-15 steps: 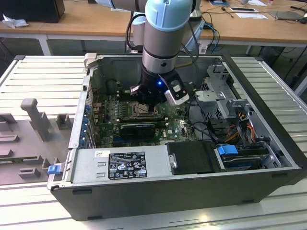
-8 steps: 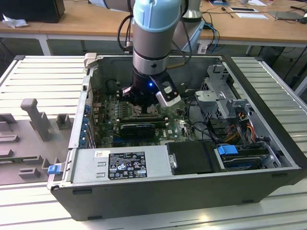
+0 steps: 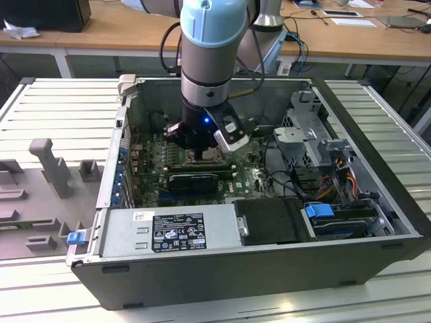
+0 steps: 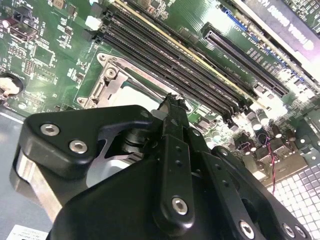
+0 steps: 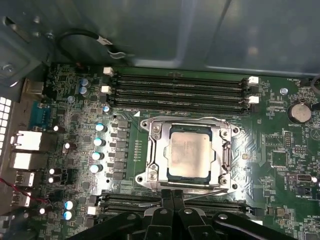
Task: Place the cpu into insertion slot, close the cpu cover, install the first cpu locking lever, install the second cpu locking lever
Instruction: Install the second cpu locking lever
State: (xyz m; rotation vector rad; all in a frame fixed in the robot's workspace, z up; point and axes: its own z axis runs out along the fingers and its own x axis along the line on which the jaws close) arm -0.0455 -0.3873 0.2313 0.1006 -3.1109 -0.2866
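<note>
In the exterior view, a grey plastic fixture (image 3: 50, 168) sits on the slatted desk (image 3: 60, 101) at the exterior view's left, beside the open computer case (image 3: 269, 269). Further right, inside the case, the arm (image 3: 209, 60) reaches straight down over the green motherboard (image 3: 151, 168), its claw (image 3: 200, 156) low over the socket area, with a black card (image 3: 194, 182) lying just in front of it. At the exterior view's right stand the drive bays (image 3: 316, 145) with blue tabs. In the first wrist view the cpu (image 5: 190, 150) lies flat in the insertion slot (image 5: 170, 175), with the cpu cover (image 5: 156, 150) down around it as a silver frame; black memory slots (image 5: 180, 90) run along two sides. The claw (image 5: 172, 197) has its fingertips (image 5: 166, 196) pressed together with nothing between them, right at the frame's edge. In the second wrist view the joined fingertips (image 4: 172, 107) sit just over the socket's metal frame (image 4: 107, 82).
</note>
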